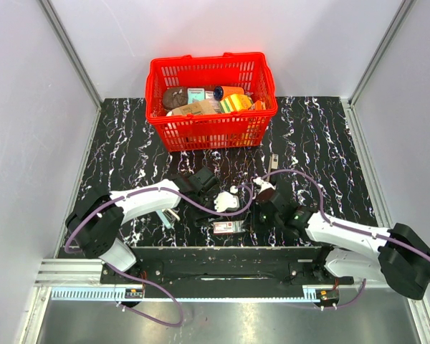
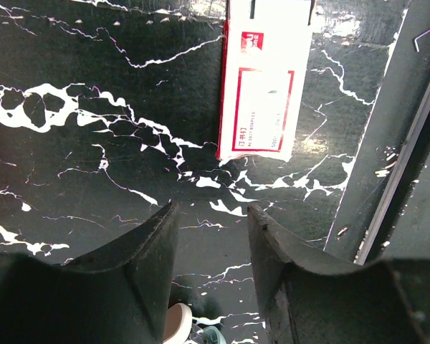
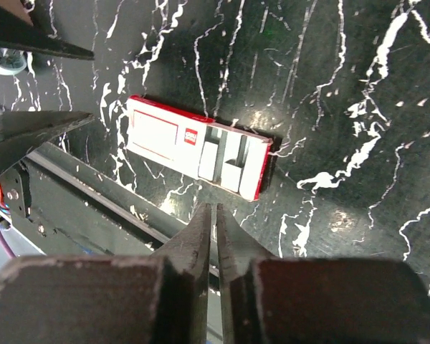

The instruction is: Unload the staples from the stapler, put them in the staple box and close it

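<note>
Teal-and-white stapler [image 1: 228,201] is showing over the counter [image 1: 330,143], right at the left gripper [image 2: 211,211], whose jaws are standing apart; grip on it uncertain. Near the carton [image 3: 197,147] the right gripper [image 3: 213,208] is hovering, jaws nearly together, empty. Unloading is looking unfinished. Magazine is hiding; wrist views are catching only slivers.

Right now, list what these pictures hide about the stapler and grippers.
Top view: stapler too small to show staples.
Left wrist view: stapler cut by bottom edge; left gripper apart, grip unclear; carton cut by top edge.
Right wrist view: right gripper, shut, hides anything thin inside.
</note>
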Robot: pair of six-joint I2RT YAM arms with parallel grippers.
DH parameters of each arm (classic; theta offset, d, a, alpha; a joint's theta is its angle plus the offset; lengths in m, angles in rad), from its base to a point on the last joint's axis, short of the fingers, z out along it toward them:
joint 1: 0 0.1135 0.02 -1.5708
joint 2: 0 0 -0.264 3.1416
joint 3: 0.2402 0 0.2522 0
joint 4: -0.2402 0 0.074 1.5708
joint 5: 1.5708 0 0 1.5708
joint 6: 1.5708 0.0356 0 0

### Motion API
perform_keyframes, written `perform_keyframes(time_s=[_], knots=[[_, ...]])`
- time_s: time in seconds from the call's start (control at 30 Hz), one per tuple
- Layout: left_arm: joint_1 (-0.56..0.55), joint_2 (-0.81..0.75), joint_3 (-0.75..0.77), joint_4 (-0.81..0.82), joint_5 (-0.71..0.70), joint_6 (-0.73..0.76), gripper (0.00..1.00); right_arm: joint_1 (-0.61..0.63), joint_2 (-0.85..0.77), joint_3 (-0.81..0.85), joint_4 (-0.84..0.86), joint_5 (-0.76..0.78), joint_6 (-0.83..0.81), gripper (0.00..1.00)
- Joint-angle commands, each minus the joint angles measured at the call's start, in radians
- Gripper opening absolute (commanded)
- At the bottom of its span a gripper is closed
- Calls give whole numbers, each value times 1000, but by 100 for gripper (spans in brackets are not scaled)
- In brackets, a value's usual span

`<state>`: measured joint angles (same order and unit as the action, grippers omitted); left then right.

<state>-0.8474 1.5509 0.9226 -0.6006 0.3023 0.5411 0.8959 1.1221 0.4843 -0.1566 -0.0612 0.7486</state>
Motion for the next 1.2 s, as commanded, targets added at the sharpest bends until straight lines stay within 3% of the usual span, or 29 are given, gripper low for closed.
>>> perform_keyframes(time_s=[0.0, 0.1, 0.27, 0.63, 1.17], knots=[[5, -14, -2, 19, 15, 10, 47, -29, 18, -1, -20, 32, -11, 16], [2, -6, -7, 28, 1, 20, 47, -52, 39, -24, 11, 26, -8, 22], [2, 0, -24, 50, -20, 33, 47, -84, 64, -46, 72, -2, -5, 23], [-38, -3, -93, 156, -127, 28, 47, -100, 127, -73, 204, -54, 24, 17], [-59, 57, -45, 191, -127, 16, 47, -100, 237, -44, 272, -130, 28, 10]])
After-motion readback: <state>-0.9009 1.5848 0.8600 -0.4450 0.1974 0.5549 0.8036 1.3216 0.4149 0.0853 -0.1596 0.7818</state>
